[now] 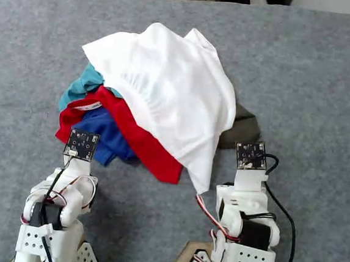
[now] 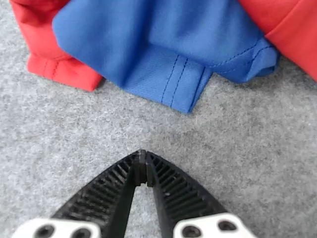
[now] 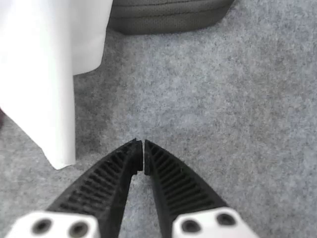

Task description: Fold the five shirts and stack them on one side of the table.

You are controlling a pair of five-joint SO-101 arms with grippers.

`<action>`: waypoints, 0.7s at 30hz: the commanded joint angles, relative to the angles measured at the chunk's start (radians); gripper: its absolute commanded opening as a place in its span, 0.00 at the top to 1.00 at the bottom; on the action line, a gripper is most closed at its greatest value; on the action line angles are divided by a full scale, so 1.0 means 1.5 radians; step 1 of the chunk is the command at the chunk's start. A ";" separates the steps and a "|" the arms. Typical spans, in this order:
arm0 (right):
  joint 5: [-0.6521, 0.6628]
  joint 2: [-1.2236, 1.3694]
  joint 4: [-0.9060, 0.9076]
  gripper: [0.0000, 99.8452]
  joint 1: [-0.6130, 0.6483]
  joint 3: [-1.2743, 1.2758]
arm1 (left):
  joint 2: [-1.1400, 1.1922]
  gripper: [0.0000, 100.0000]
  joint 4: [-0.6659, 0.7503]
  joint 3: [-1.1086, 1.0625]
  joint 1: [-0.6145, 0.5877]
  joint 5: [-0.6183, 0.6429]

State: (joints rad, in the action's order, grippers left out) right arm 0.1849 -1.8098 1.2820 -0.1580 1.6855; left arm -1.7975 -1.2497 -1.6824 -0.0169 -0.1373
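Five shirts lie in one loose heap on the desk (image 1: 327, 77), none folded yet. The white shirt (image 1: 166, 87) lies on top, spread wide; we take it as our landmark. From under its edge on the left arm's side show a red shirt (image 1: 146, 144), a blue shirt (image 1: 104, 134) and a teal shirt (image 1: 81, 86). A dark shirt (image 1: 244, 123) peeks out on the right arm's side.

Left tool (image 2: 141, 166): jaws pressed tip to tip, nothing held, above bare desk just short of the blue hem. Right tool (image 3: 139, 148): likewise closed and empty, just beside the white shirt's nearest corner.

The white shirt lies ahead of both tools, its long axis slanting down to that near corner. We judge the right arm nearer for a first pick, once its jaws part.

The high view gives the layering of the whole heap. The left wrist view adds the blue hem's double stitching, and the right wrist view the dark shirt's ribbed edge, with the white corner resting on the desk
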 commanded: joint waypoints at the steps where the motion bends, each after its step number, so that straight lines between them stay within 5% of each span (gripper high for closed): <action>1: 0.003 -0.037 0.001 0.98 -0.007 0.001 | -0.007 0.97 -0.011 -0.011 0.004 0.005; 21: 0.003 -0.037 0.001 0.98 -0.007 0.001 | -0.007 0.97 -0.012 -0.007 -0.005 0.001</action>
State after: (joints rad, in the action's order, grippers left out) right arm 0.1849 -1.8098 1.2820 -0.1580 1.6855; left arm -1.7975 -1.2497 -1.6824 -0.0169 -0.1373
